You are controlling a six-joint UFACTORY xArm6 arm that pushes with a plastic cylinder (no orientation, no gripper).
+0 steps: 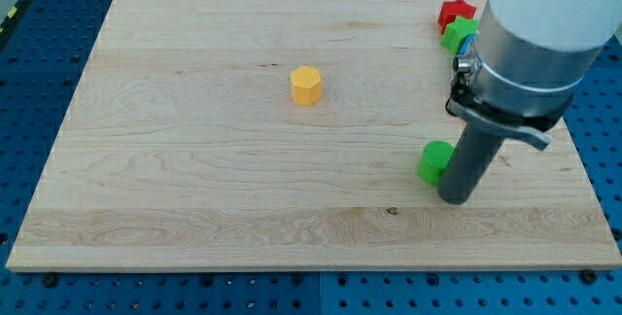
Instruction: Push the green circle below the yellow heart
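The green circle [434,162] sits on the wooden board at the view's lower right. My tip [455,198] rests on the board right beside it, touching or nearly touching its right side. The yellow block [306,86], which looks hexagonal from here rather than heart-like, lies near the middle of the board, up and to the left of the green circle.
A red star block [455,12] and a green star block [460,35] lie at the board's top right, partly behind my arm; a sliver of blue [471,43] shows beside them. The wooden board [194,179] lies on a blue perforated table.
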